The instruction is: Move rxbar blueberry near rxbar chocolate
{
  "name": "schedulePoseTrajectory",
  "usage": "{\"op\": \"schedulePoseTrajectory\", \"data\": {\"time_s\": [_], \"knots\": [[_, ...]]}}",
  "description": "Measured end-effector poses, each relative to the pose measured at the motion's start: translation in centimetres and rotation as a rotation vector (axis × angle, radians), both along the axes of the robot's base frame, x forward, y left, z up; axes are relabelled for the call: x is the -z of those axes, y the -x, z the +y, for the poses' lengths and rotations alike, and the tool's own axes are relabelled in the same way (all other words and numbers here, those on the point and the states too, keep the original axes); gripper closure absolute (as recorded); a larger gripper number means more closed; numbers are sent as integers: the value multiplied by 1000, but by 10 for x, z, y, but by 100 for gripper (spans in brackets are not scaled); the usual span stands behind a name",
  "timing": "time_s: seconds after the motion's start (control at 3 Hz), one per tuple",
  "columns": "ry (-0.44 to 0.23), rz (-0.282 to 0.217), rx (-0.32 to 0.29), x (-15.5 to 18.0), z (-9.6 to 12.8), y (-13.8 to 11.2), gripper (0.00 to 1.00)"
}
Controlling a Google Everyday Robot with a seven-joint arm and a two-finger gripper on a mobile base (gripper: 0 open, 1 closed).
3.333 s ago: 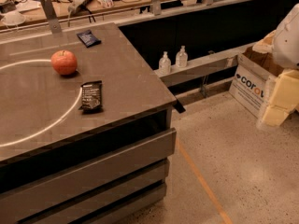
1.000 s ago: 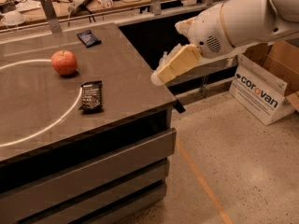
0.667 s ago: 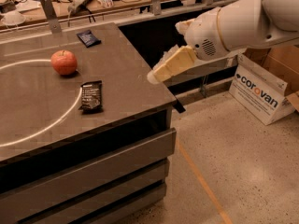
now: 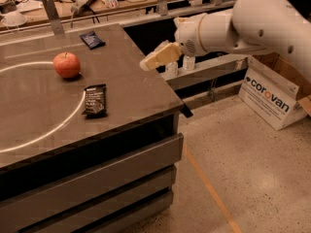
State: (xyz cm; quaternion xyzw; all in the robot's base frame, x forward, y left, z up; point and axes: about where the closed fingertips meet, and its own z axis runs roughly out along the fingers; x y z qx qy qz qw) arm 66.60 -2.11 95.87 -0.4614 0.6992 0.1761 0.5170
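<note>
Cream gripper (image 4: 156, 58) hangs over the table's (image 4: 138, 93) right edge, empty; how open it is cannot be told. It should come down squarely over the far blue bar (image 4: 92, 39), then carry it past the apple (image 4: 66, 64) to the black bar (image 4: 95, 99).

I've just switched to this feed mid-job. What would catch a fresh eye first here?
The big white arm extends in from the right, with its claw hanging by the right edge of the table. On the table, a red apple sits at the left. The black rxbar chocolate lies in front of it, and the rxbar blueberry lies near the far edge.
</note>
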Motion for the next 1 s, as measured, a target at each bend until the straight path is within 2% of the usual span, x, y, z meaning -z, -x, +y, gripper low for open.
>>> {"op": "schedulePoseTrajectory", "data": {"time_s": [0.33, 0.67, 1.0], "knots": [[-47, -10, 5, 13, 28, -51, 0], [-116, 1, 2, 37, 77, -110, 0], [-117, 1, 2, 37, 78, -110, 0]]}}
